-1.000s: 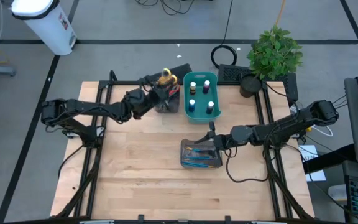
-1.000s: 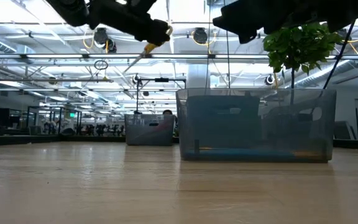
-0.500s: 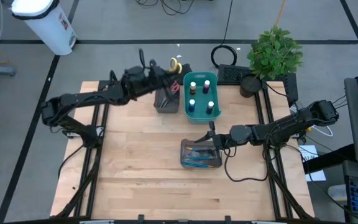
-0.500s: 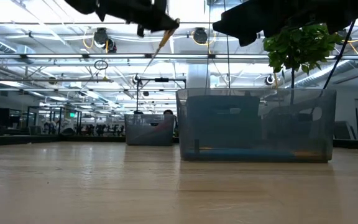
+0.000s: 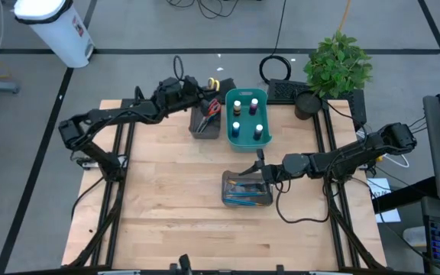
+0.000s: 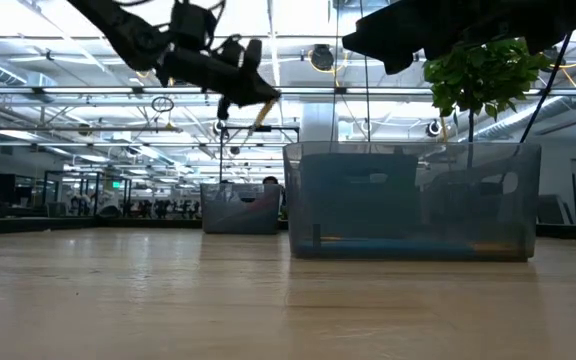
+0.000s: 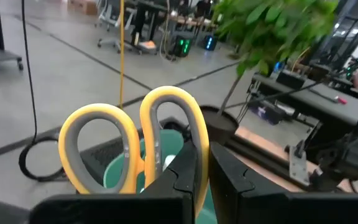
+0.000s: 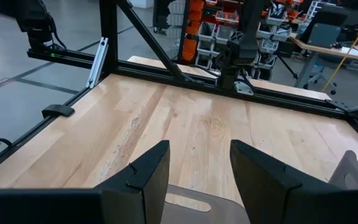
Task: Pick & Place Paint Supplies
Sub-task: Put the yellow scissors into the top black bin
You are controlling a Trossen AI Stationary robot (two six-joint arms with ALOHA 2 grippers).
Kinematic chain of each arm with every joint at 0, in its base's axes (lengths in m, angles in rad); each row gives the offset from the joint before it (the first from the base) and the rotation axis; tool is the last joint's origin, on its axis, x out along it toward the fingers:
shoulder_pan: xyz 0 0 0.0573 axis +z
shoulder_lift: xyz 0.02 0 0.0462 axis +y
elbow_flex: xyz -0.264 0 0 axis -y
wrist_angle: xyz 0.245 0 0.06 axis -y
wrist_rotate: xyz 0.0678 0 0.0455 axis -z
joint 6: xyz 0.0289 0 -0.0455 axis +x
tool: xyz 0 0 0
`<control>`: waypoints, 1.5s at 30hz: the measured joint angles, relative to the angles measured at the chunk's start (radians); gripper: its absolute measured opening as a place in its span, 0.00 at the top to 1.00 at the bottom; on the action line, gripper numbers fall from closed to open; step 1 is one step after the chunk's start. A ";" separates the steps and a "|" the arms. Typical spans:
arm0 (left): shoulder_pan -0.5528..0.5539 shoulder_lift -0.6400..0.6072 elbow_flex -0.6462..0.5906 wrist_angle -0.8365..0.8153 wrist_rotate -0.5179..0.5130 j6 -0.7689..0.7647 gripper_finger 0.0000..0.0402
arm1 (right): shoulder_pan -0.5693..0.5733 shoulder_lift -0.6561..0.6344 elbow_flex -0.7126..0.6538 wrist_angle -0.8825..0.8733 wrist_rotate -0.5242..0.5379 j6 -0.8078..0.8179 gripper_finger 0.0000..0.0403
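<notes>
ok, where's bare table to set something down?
Free: the whole left side, left of the brush tray, and the near strip below it. Crowded: the far edge, where the left gripper holds yellow scissors over the scissor tray beside the teal bin.

wooden worktop (image 5: pixel 166 191), bearing two dark grey trays (image 5: pixel 204 124) (image 5: pixel 246 190), a teal bin (image 5: pixel 247 118) and a potted plant (image 5: pixel 336 67).

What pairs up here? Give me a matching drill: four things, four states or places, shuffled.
1. yellow scissors
2. teal bin
3. right gripper
4. brushes

a. holds paint bottles
b. lying in the clear tray
c. clamped in the left gripper
d. above the clear tray's rim, jaws apart

Pairs: 1-c, 2-a, 3-d, 4-b
</notes>
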 joint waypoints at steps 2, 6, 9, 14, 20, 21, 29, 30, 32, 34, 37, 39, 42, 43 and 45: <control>0.001 0.034 -0.002 0.020 0.002 -0.010 0.95 | 0.000 0.000 0.000 0.000 0.000 0.000 0.60; 0.005 0.099 -0.003 0.077 0.034 -0.052 0.95 | 0.000 0.000 0.000 0.000 0.000 0.000 0.60; 0.008 0.135 -0.003 0.087 0.045 -0.068 0.95 | 0.000 0.000 0.000 0.000 0.000 0.001 0.60; 0.020 0.157 -0.032 0.092 0.047 -0.104 0.95 | 0.000 0.000 0.000 -0.002 0.000 0.037 0.60; 0.050 0.148 -0.139 0.222 0.035 -0.174 0.95 | 0.000 0.000 0.000 -0.007 0.000 0.039 0.60; 0.052 0.148 -0.153 0.233 0.034 -0.180 0.95 | 0.000 0.000 0.000 -0.007 0.000 0.039 0.60; 0.024 0.148 -0.170 0.238 0.009 -0.131 0.95 | 0.000 0.000 0.000 0.009 -0.001 0.032 0.60; 0.018 0.148 -0.170 0.230 -0.007 -0.121 0.95 | 0.000 0.000 0.000 0.008 -0.001 0.032 0.60; 0.010 0.148 -0.170 0.208 -0.037 -0.104 0.95 | 0.000 0.000 0.000 0.008 0.000 0.033 0.60; 0.004 0.148 -0.171 0.186 -0.059 -0.099 0.95 | 0.000 0.000 0.000 0.008 0.000 0.032 0.60; 0.000 0.148 -0.170 0.166 -0.082 -0.098 0.95 | 0.000 0.000 0.000 0.005 0.000 0.032 0.60; -0.001 0.148 -0.171 0.154 -0.082 -0.099 0.94 | 0.000 0.000 0.000 0.002 0.000 0.030 0.60; -0.003 0.153 -0.170 0.140 -0.089 -0.090 0.95 | 0.000 0.000 0.000 0.000 0.000 0.022 0.60; -0.003 0.156 -0.170 0.137 -0.090 -0.090 0.95 | 0.000 0.000 0.000 0.000 0.000 0.022 0.60; -0.002 0.158 -0.171 0.136 -0.093 -0.097 0.94 | 0.000 0.000 0.000 0.000 0.000 0.022 0.60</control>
